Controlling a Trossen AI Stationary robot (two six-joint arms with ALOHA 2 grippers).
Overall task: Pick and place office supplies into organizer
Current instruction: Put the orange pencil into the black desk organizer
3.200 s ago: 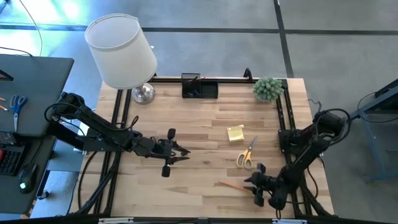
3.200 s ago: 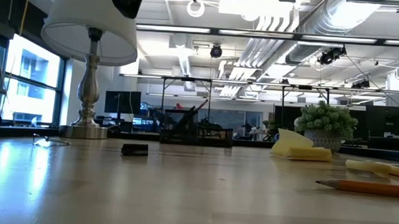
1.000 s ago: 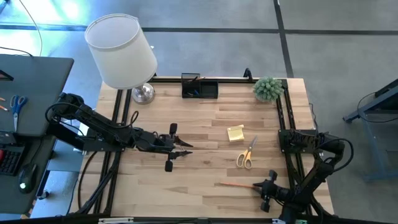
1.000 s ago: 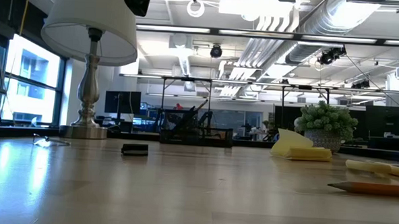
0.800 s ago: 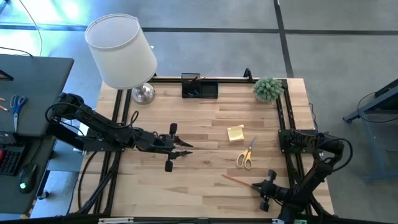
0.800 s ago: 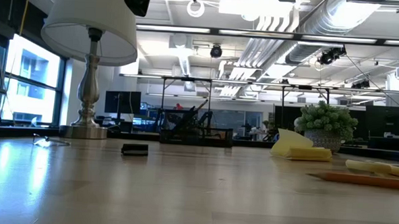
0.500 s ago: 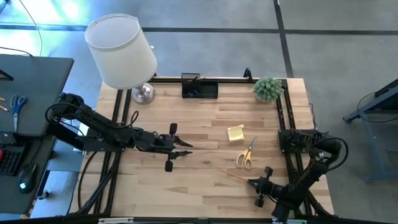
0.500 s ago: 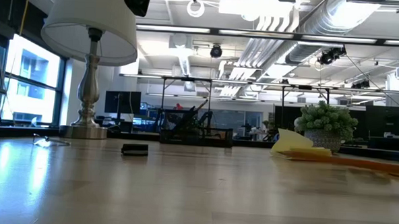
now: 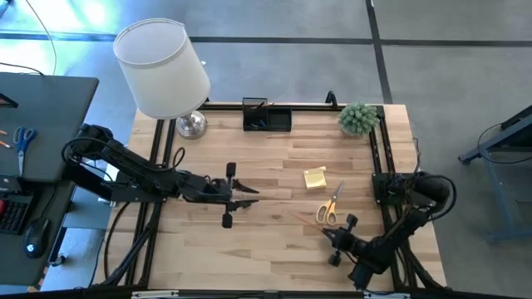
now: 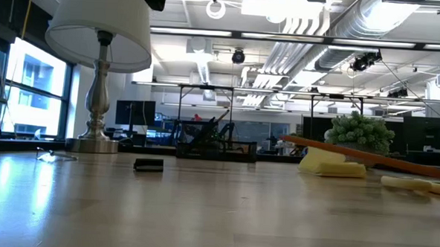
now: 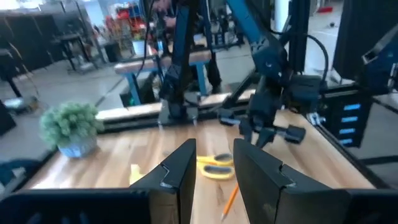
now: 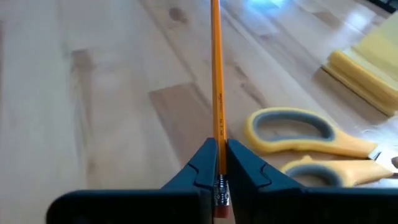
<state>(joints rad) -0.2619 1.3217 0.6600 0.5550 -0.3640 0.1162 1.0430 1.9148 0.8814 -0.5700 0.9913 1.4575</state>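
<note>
The right gripper [image 9: 327,235] is sitting at the table's [image 9: 266,249] near right part, its fingers [image 12: 200,163] clamping a pencil [image 12: 216,93] close to the eraser end. In the low view the pencil [image 10: 367,156] is slanting clear of the tabletop. Just beyond the gripper the scissors [image 9: 330,205] are lying flat, orange handles toward the near edge, and the yellow pad [image 9: 315,178] is resting a little farther back. Left of them, mid-table, the left gripper [image 9: 247,198] is hanging above the wood with its fingers [image 11: 177,171] standing slightly apart; nothing is between them. At the far edge the organizer [image 9: 266,115] is standing between the lamp [image 9: 164,71] and a small plant [image 9: 358,118].
</note>
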